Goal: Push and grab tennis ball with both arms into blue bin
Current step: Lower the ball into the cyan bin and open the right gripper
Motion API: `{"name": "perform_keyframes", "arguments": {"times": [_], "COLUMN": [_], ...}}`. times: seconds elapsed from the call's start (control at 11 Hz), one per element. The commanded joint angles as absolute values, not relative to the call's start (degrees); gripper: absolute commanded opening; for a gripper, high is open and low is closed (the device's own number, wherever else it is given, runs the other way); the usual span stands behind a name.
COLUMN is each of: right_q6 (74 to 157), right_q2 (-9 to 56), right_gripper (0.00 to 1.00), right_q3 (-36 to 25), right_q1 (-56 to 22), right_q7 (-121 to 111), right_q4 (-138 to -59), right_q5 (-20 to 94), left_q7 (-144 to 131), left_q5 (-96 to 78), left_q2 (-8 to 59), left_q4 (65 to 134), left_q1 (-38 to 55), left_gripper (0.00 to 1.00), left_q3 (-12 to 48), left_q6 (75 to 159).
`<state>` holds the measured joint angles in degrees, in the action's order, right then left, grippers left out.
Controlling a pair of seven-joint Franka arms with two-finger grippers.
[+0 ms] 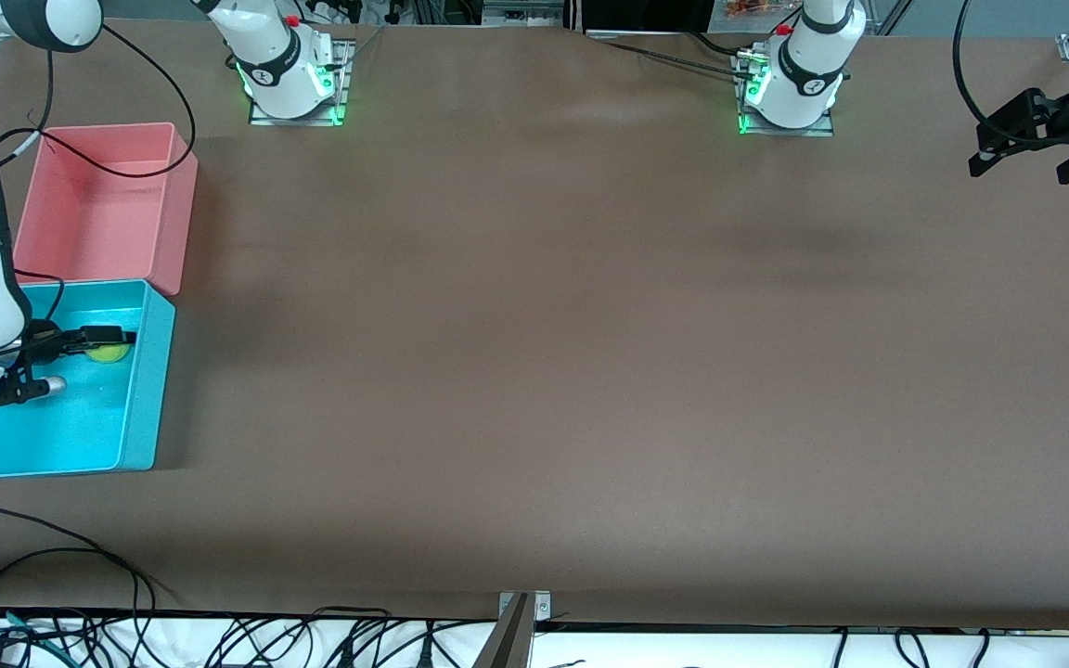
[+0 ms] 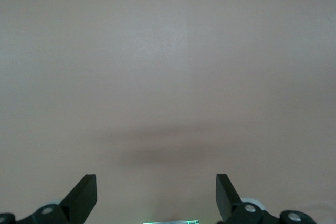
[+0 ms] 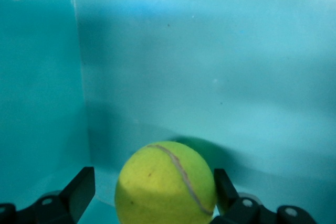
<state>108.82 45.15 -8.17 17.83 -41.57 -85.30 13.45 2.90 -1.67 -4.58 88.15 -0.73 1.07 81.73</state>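
Right end effector (image 1: 80, 357) released inside blue bin (image 1: 140, 390), tennis ball (image 1: 109, 352) between its fingers near a wall.

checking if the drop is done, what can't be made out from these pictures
- Whether the tennis ball rests on the blue bin floor: right wrist view cuts off its underside; front view, the right gripper covers part of it.
- Whether one finger touches the ball: too close to tell.
- Part of the bin floor: front view, hidden by the right arm.
- The left gripper is open over bare table, waiting.
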Motion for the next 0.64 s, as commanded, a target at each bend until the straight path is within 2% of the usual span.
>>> {"name": "perform_keyframes", "arguments": {"times": [0.0,0.27,0.55], "right_q6": [105.8,94.6,87.0], "right_q2": [42.2,41.2,38.6], "right_gripper": [1.00,1.00,1.00], "right_q3": [-8.2,-7.9,-8.4], "right_q1": [16.3,15.2,14.3], "right_q7": [-40.9,-35.3,-34.7], "right_q4": [-84.1,-75.9,-71.8], "right_q5": [11.4,7.2,6.0], "left_q7": [2.7,2.8,2.8], "left_q5": [-1.1,-1.1,-1.1], "left_q2": [-3.6,-3.6,-3.6], "left_q4": [86.1,86.1,86.1], "left_q1": [-0.4,-0.4,-0.4], "left_gripper": [1.00,1.00,1.00], "left_q3": [0.9,0.9,0.9], "left_q6": [80.5,80.5,80.5]}}
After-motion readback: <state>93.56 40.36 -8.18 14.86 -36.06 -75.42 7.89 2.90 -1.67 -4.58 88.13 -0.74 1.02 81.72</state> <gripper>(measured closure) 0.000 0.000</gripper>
